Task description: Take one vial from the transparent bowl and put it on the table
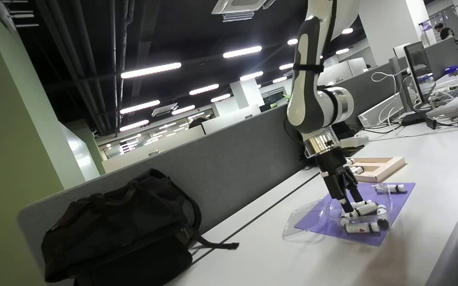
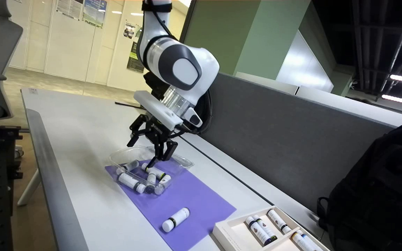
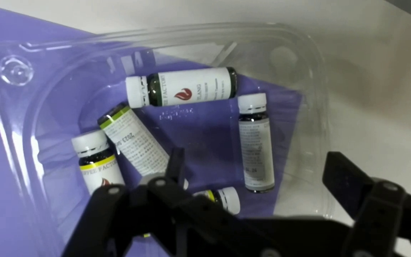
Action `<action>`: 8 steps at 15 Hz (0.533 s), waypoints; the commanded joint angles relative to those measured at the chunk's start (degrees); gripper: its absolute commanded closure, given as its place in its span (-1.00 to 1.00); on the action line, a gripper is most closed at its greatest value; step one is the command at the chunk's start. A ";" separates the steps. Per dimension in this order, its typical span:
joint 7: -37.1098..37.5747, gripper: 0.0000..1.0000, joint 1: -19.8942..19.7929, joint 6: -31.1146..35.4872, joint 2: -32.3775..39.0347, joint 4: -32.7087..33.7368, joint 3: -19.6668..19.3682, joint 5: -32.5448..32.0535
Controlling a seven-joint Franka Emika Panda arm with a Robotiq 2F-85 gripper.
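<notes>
The transparent bowl (image 3: pixel 227 28) stands partly on a purple mat, with several white-labelled vials lying inside; it shows in both exterior views (image 1: pixel 389 206) (image 2: pixel 115 157). My gripper (image 3: pixel 257 171) is open and empty above the bowl, also seen in both exterior views (image 1: pixel 352 201) (image 2: pixel 140 154). In the wrist view one vial (image 3: pixel 256 150) lies between the spread fingers, touching neither as far as I can tell. A slanted vial (image 3: pixel 139 142) is partly behind the left finger, and another vial's cap (image 3: pixel 231 200) shows beneath it. The white table (image 3: pixel 373 107) surrounds the mat.
The purple mat (image 2: pixel 201 198) bears a loose vial (image 2: pixel 178 218) outside the bowl. A pale wooden tray (image 2: pixel 227 238) with several vials stands beyond it. A clear lid (image 1: pixel 294 228) lies beside the bowl. A grey divider (image 1: pixel 233 171) and black backpack (image 1: pixel 121 238) line the table.
</notes>
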 commanded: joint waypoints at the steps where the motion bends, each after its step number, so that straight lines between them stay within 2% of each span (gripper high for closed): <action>1: 1.53 -1.00 -0.87 0.70 0.82 0.57 0.87 -2.29; 8: 3.30 -1.00 -0.19 1.94 1.66 0.63 0.26 -7.10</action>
